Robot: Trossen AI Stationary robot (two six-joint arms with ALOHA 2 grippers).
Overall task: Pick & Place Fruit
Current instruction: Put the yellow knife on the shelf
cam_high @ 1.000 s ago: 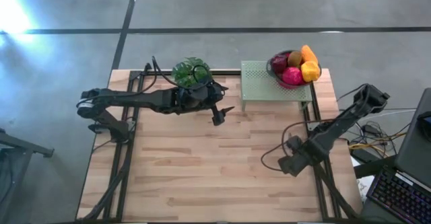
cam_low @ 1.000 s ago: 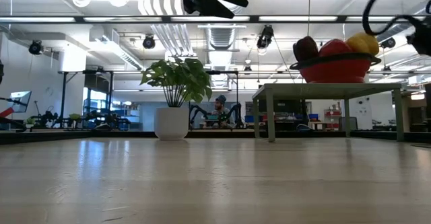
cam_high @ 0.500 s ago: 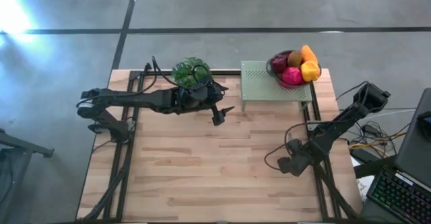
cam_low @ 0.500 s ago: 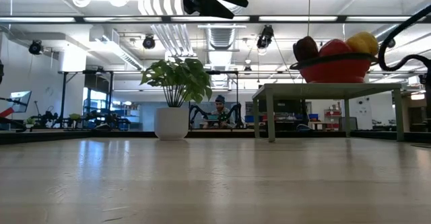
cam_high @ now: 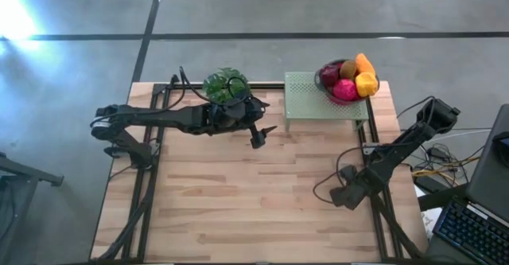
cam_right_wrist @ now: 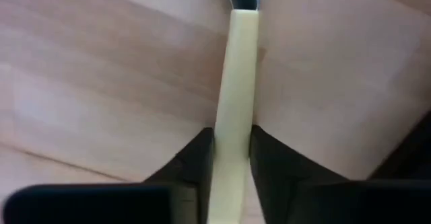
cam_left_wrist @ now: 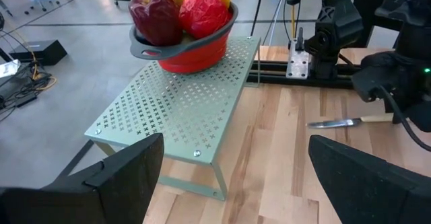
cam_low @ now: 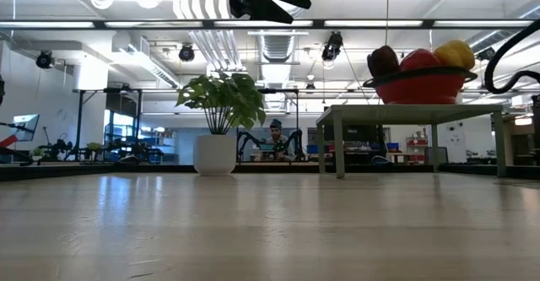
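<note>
Looking down on the bench [cam_high: 238, 201], I have the right gripper [cam_high: 347, 195] low near the right edge, about halfway along it. Through its wrist camera the two dark fingers [cam_right_wrist: 195, 153] sit pressed against either side of the pale handle of a knife [cam_right_wrist: 236, 103], which lies flat on the wood with its dark blade pointing away from the camera. So I read that tool as nearly closed, pinching the knife handle; whether the knife is off the wood at all I cannot tell.

The fruit [cam_high: 350, 75] is piled in a red bowl [cam_left_wrist: 195, 52] with a grey rim, and the bowl stands on the perforated green stand [cam_high: 310, 96] at the far right corner of the bench. From above I count a maroon piece, a brownish one, an orange one, a yellow one and a pinkish-red one, all touching. In the low view the bowl [cam_low: 419, 85] rides on top of the stand [cam_low: 405, 112], well clear of the wood.

The left gripper [cam_high: 259, 135] hangs in the air near the far edge, just beside the potted plant [cam_high: 225, 84], its fingers [cam_left_wrist: 121, 173] spread wide and holding nothing. Its wrist camera faces the stand, the bowl and the knife [cam_left_wrist: 337, 122] lying under the right arm.
</note>
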